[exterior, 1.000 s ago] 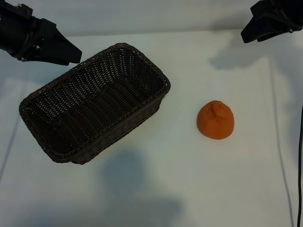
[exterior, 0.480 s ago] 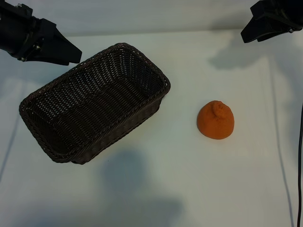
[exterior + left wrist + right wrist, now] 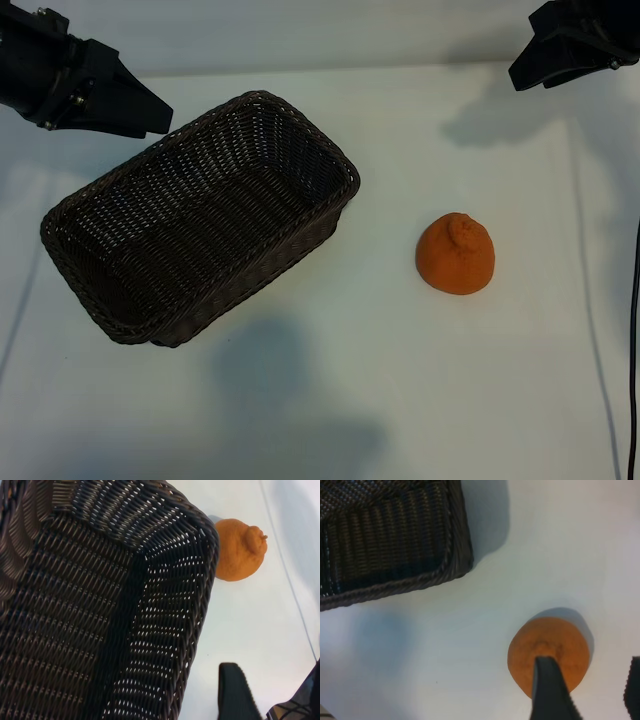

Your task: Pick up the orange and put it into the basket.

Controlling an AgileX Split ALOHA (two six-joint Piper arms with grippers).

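The orange (image 3: pixel 456 255) sits alone on the white table, right of centre, bump upward. Left of it lies the dark brown wicker basket (image 3: pixel 352 180), set at a slant and with nothing in it. My left gripper (image 3: pixel 160 115) hovers above the basket's far left rim, open and holding nothing. In the left wrist view one of its fingers (image 3: pixel 235 695) shows beside the basket's wall (image 3: pixel 165 630), with the orange (image 3: pixel 239 550) beyond the corner. My right gripper (image 3: pixel 520 75) hangs at the far right, open and well away from the orange. In the right wrist view the orange (image 3: pixel 555 642) lies far below the right gripper (image 3: pixel 590 692).
The white table (image 3: pixel 400 380) stretches out in front of the basket and around the orange. A black cable (image 3: pixel 634 350) runs along the right edge. The basket's corner (image 3: pixel 460 560) lies a short way from the orange.
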